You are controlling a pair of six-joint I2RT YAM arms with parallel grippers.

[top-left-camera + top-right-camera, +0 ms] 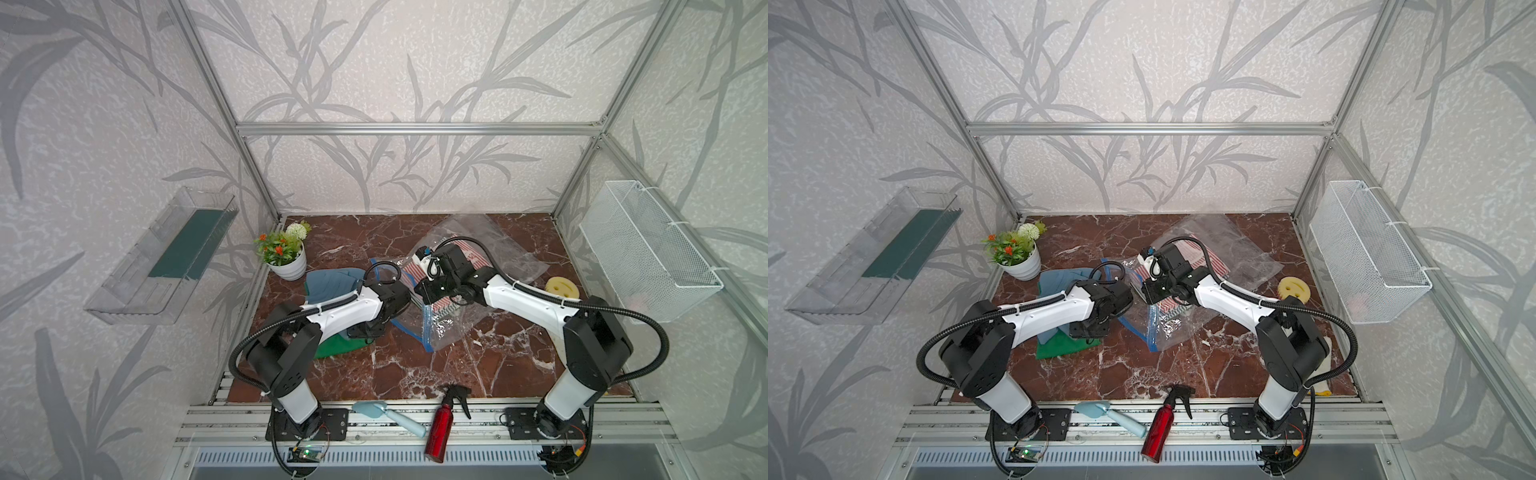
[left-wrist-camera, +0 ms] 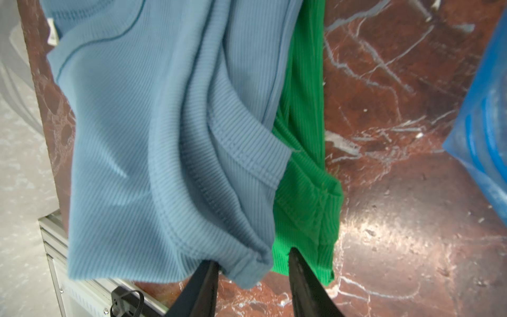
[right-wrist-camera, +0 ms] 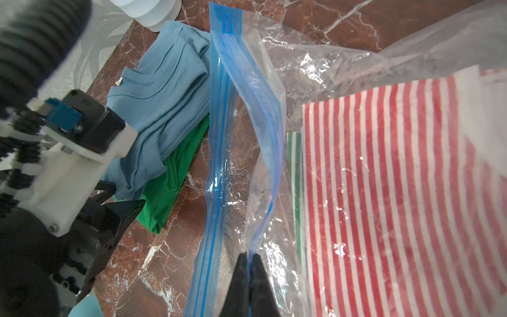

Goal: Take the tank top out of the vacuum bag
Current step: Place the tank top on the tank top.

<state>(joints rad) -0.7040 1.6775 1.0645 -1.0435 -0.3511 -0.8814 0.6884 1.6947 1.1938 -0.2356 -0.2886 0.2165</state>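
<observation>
Right wrist view — right jaws clamped on vacuum bag (image 3: 264, 131); left jaws apart.

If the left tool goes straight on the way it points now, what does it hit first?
The light blue ribbed fabric top: its hem lies right at the left tool's open tips, with the green ribbed fabric garment close beside. How far above the cloth it hangs is unclear.

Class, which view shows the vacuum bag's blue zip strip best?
Right wrist view: the zip strip is close, sharp, nearly full length. Both top views show it small; the left wrist view catches only a blurred corner.
</observation>
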